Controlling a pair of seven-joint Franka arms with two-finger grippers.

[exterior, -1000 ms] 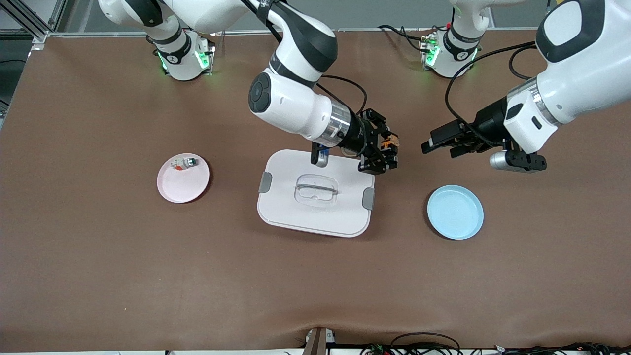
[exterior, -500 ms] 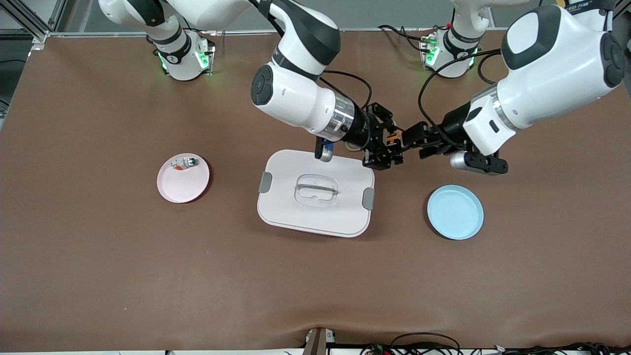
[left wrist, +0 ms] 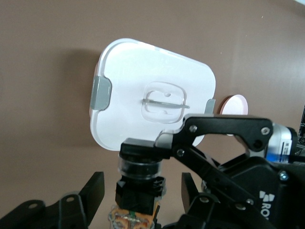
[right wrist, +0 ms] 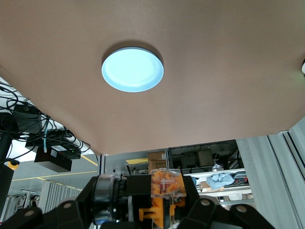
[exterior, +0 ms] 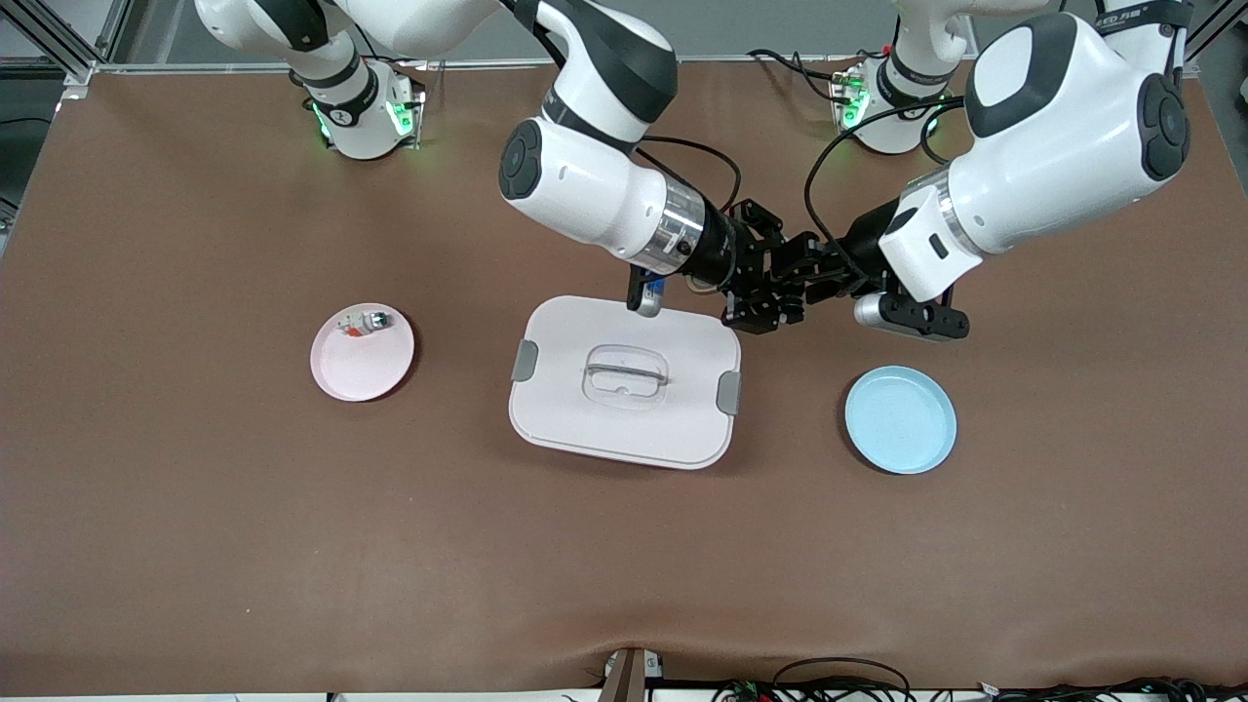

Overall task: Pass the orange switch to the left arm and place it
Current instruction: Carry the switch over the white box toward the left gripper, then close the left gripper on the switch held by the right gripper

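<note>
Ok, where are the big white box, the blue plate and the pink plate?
Large white plastic box [exterior: 624, 439]: front view, bare lid.
Round light-blue plate [exterior: 900, 420]: front view, its middle.
Round pink plate [exterior: 361, 372]: front view, bare part.

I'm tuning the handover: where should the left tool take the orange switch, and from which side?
Take the black round end of the orange switch, which one finger of the right tool presses on; that tool clamps the switch end to end. The left tool should come from the left arm's end of the table, fingers straddling that barrel, above the table beside the box.
</note>
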